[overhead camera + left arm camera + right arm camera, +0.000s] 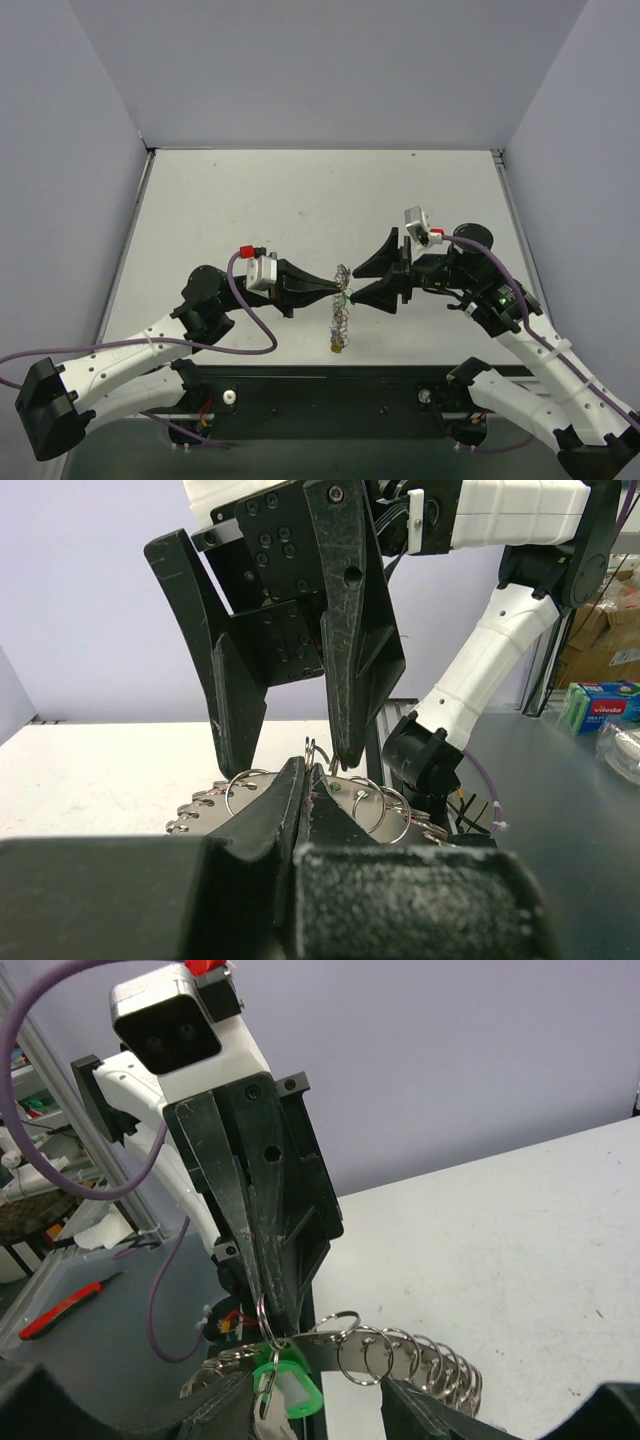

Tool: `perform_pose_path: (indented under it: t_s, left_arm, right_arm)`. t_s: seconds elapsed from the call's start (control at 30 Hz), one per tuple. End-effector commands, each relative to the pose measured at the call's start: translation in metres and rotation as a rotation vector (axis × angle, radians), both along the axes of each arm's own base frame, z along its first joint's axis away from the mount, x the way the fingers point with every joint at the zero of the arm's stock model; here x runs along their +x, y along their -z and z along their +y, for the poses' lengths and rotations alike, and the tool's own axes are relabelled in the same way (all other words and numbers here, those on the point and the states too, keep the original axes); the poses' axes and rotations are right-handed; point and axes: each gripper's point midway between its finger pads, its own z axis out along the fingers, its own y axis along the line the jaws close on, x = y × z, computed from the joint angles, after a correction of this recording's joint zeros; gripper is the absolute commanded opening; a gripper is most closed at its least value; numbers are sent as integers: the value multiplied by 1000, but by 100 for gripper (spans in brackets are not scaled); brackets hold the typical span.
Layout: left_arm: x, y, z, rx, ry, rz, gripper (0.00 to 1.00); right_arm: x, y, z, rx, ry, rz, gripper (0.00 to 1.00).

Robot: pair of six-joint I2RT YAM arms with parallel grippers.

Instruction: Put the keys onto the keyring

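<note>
The keyring [341, 312], a thin silver band fringed with wire loops, hangs in the air between my two grippers. My left gripper [335, 290] is shut on one small loop of it; the wrist view shows the jaws [308, 770] pressed together on the wire, with the band [240, 795] beyond them. A key with a green head [292, 1385] hangs from a loop beside that grip. My right gripper [354, 284] is open; its fingers [205, 1410] flank the green key and band [400, 1345] without touching them. A yellow key head [338, 347] dangles at the ring's lowest point.
The white table [300, 210] stretches behind the grippers, with grey walls on three sides. A black rail [330, 395] runs along the near edge between the arm bases. The left arm's purple cable [245, 330] loops below its wrist.
</note>
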Motion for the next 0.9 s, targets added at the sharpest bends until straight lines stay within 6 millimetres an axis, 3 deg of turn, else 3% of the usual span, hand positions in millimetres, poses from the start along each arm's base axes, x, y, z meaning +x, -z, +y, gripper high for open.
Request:
perform_pose_path:
  t_s: [0.0,0.13,0.17,0.33,0.87]
  left_arm:
    - [-9,-42,7,-101,10,-98,0]
    - [-9,-42,6,-100,15,-97,0]
    - [-9,-42,6,-100,15,-97,0]
    - [-10,-44,7,-107,15,-103,0]
    - [-8,-52,11,-140,-8,-111,0]
  right_arm:
    - [-7,-35,5,105,-62,-82,50]
    - [-6,-29,9,97,-83,-48,35]
    - [-8,-29,10,96,-100,-44,22]
    - [-7,-26,11,90,-109,-34,0]
    - [-6,-13,12,61,-113,-1,0]
